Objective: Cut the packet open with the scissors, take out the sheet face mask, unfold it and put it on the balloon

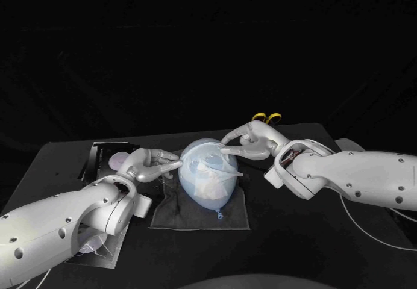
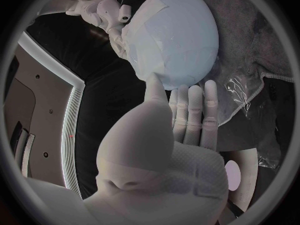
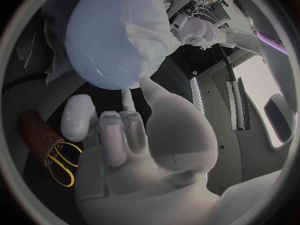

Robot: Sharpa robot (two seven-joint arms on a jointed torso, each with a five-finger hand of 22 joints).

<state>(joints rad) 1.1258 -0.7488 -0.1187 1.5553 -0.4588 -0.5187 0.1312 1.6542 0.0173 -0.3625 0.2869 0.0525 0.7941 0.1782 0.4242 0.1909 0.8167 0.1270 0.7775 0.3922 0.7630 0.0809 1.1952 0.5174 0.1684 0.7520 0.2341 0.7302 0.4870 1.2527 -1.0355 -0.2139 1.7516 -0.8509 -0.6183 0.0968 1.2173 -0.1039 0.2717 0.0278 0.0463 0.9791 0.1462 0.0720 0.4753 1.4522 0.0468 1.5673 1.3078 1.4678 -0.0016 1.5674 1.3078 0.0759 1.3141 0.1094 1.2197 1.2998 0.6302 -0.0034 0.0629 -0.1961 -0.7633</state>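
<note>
Pale-blue balloon (image 1: 202,153) likely light, skittish; white sheet mask (image 1: 208,182) looks limp, clingy, so take edges. Left hand (image 1: 149,165) empty, fingers straight; right hand (image 1: 247,143) hold unclear.

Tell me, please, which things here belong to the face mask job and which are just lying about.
Job: balloon, sheet face mask, yellow-handled scissors, packet, grey cloth.
Lying about: clear plastic film.
</note>
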